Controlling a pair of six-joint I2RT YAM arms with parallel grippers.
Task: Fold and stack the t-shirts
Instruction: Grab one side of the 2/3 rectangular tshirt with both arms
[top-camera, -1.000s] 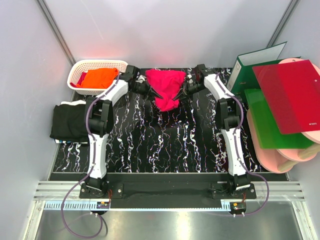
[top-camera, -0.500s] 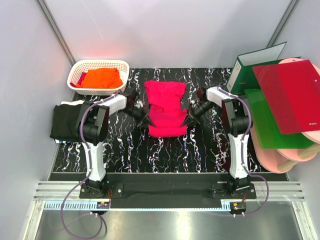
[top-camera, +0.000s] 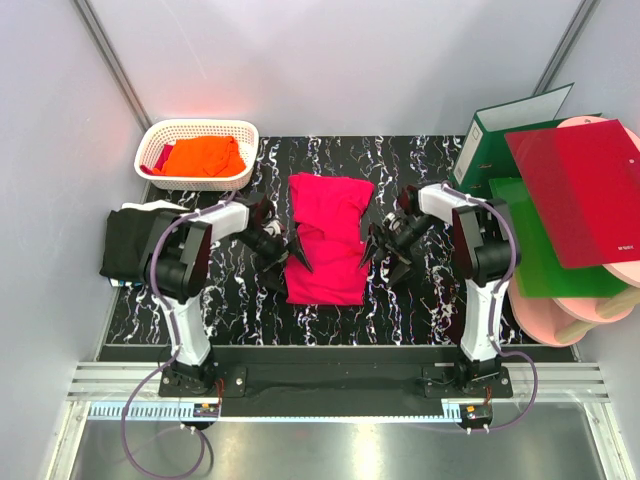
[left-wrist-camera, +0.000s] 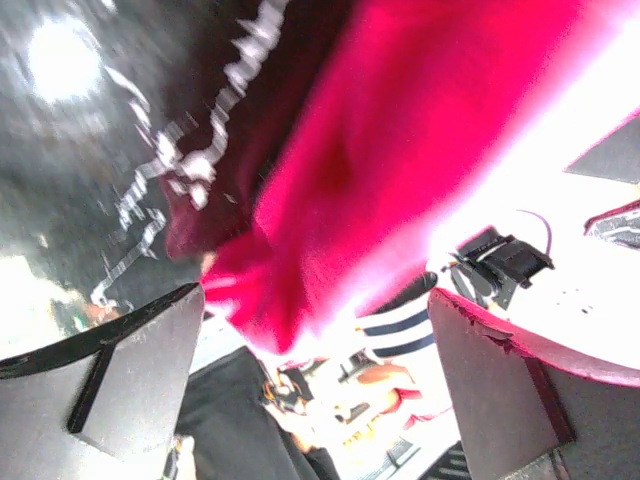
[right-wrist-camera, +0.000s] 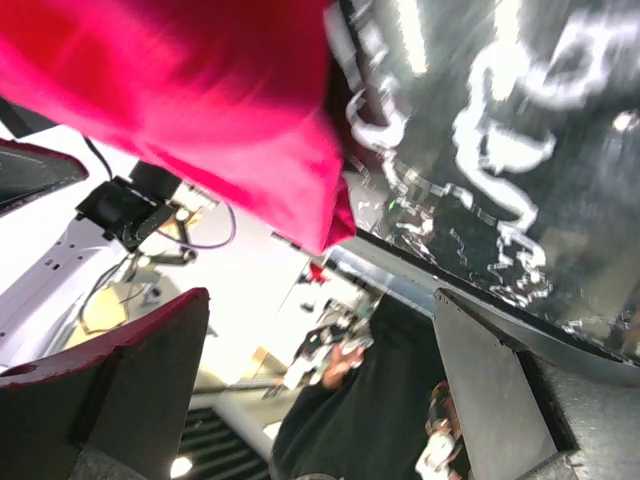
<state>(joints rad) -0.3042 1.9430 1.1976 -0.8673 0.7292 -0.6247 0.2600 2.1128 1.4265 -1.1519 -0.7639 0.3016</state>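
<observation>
A crimson-pink t-shirt (top-camera: 326, 240) lies folded lengthwise in the middle of the black marbled table (top-camera: 420, 300). My left gripper (top-camera: 299, 254) rests low at its left edge and my right gripper (top-camera: 371, 250) at its right edge. Both are open and hold nothing. In the left wrist view the pink cloth (left-wrist-camera: 400, 150) lies just beyond the spread fingers (left-wrist-camera: 130, 370); in the right wrist view it (right-wrist-camera: 200, 100) also sits past the wide jaws. An orange t-shirt (top-camera: 203, 155) fills the white basket (top-camera: 200, 125). A black t-shirt (top-camera: 135, 245) lies folded at the table's left edge.
At the right stand a green binder (top-camera: 500, 125), a glossy red folder (top-camera: 575, 190), a green folder (top-camera: 540, 255) and pink round boards (top-camera: 565, 315). Grey walls close in the back and sides.
Both grippers drew the pink shirt from the far side toward the near side, laying it down flat, then opened and let go of it.
</observation>
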